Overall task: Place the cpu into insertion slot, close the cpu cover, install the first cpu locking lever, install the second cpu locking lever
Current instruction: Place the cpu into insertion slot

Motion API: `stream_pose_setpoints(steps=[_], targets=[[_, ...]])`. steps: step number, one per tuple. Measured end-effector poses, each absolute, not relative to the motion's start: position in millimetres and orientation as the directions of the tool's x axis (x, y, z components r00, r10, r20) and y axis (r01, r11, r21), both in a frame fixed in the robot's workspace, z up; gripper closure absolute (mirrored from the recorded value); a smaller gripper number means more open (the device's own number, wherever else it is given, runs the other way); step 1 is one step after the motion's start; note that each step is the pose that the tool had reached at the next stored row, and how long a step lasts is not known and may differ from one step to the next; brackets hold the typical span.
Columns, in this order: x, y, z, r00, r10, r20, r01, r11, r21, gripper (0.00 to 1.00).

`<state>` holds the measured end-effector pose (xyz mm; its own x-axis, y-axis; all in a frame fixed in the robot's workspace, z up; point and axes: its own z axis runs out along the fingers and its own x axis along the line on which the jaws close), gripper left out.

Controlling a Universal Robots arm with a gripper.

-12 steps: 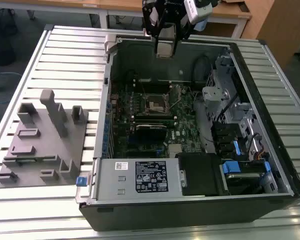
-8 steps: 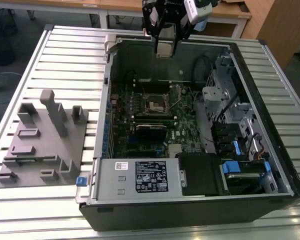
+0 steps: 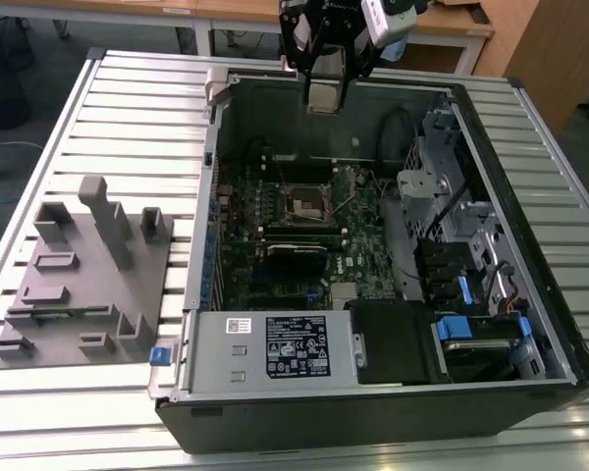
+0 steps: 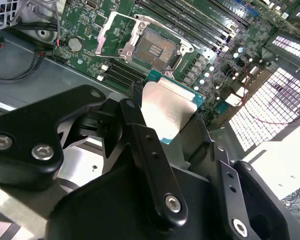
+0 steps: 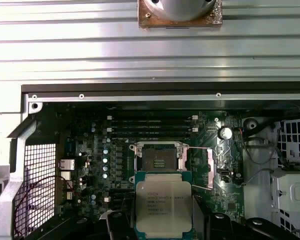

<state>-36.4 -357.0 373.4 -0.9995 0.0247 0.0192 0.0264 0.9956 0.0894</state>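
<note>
CPU (image 3: 324, 95) hangs clamped by two opposite edges in the black tool (image 3: 324, 83), metal top showing in both wrist views (image 4: 167, 107) (image 5: 163, 205). In the exterior view it sits high over the far rim of the open computer case (image 3: 373, 412), well clear of the green motherboard (image 3: 363, 260) below. The insertion slot (image 3: 306, 203) lies apart from it, near the middle of the board, its dark centre bare. In the second wrist view the CPU cover (image 4: 104, 32) stands tipped up off one side of the slot (image 4: 154, 47), leaving the opening free. Long memory slots (image 5: 152, 127) run just beside the socket (image 5: 159, 161). The case rests on a slatted metal worktop (image 3: 98, 98), with a grey moulded fixture (image 3: 79, 275) at the exterior view's left.
</note>
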Motion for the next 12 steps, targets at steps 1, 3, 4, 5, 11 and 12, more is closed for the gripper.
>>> stream_pose_setpoints(steps=[1,3,4,5,11,12], targets=[[-36.4,-357.0,372.8,-1.0,0.025,0.019,0.026,0.996,0.09,0.46],[-36.5,-357.0,370.6,-1.0,0.025,0.019,0.026,0.996,0.089,0.46],[-36.4,-357.0,369.3,-1.0,0.025,0.019,0.026,0.996,0.089,0.46],[-36.4,-357.0,368.0,-1.0,0.025,0.019,0.026,0.996,0.089,0.46],[-36.4,-357.0,361.9,-1.0,0.025,0.019,0.026,0.996,0.089,0.46],[-36.4,-357.0,361.9,-1.0,0.025,0.019,0.026,0.996,0.089,0.46]])
